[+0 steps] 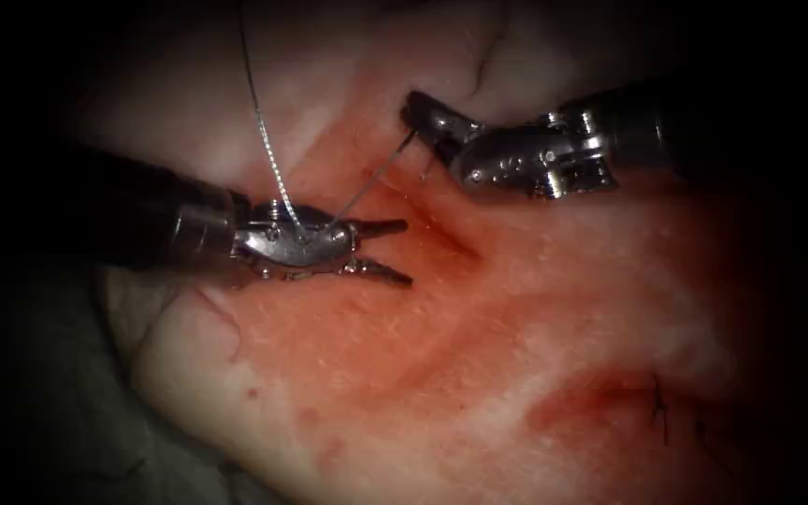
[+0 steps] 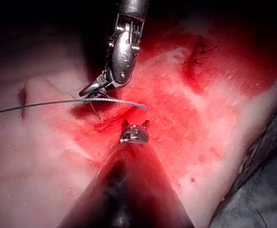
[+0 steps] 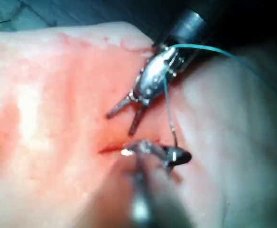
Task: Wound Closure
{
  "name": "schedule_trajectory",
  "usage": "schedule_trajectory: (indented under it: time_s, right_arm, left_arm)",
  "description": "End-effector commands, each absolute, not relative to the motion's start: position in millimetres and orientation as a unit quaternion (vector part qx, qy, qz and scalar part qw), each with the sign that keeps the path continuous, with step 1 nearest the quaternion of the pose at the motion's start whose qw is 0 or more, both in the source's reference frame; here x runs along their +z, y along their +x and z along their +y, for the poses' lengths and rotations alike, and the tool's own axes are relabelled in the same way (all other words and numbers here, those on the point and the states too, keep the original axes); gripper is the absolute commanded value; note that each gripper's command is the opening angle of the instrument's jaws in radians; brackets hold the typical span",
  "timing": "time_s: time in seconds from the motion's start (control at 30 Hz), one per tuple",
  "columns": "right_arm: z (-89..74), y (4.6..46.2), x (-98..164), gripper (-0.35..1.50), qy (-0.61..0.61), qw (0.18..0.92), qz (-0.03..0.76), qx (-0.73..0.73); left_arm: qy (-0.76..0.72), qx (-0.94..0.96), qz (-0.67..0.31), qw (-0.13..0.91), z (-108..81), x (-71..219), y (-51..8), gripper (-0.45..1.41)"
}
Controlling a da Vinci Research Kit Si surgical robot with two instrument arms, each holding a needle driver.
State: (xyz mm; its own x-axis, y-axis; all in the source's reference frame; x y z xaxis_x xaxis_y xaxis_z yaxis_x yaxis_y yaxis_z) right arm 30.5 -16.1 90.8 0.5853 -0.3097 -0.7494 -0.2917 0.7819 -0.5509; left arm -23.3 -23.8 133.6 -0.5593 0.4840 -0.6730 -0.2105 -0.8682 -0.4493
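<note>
Both tools sit over the tissue, one on each side of the cut. At nine o'clock of the cut, the left tool has its jaws spread wide and holds nothing; the thread lies draped across its wrist. From there one length of thread climbs toward twelve o'clock and out of the endoscope view, and another runs taut toward two o'clock to the right tool. That tool's jaws are closed on the needle, at one o'clock of the cut's upper end. I can just make out the needle in the wrist views.

Between the two tips only the taut thread crosses the cut; the cut itself lies uncovered. Red fluid spreads over the tissue around it. From five to seven o'clock there is broad bare tissue with free room. Near four o'clock, well apart from both tools, dark stitches sit in a redder patch. At seven o'clock the tissue's edge gives way to grey cloth.
</note>
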Motion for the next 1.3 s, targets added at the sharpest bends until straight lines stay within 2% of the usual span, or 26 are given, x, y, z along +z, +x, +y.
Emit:
schedule_trajectory:
  time_s: [0.03,0.8,1.3]
  right_arm:
    - [-16.5,31.2,91.2,-0.35,-0.324,0.827,0.459,0.005]
    - [-15.3,30.5,91.1,-0.35,-0.242,0.791,0.528,0.192]
    - [-15.8,30.4,91.2,-0.35,-0.168,0.786,0.527,0.277]
  left_arm:
    - [-0.424,0.868,-0.163,0.2,-24.5,134.4,-23.8,0.56]
    - [-0.405,0.876,-0.169,0.198,-25.7,138.6,-22.2,0.54]
    - [-0.405,0.877,-0.17,0.195,-25.6,138.8,-21.8,0.52]
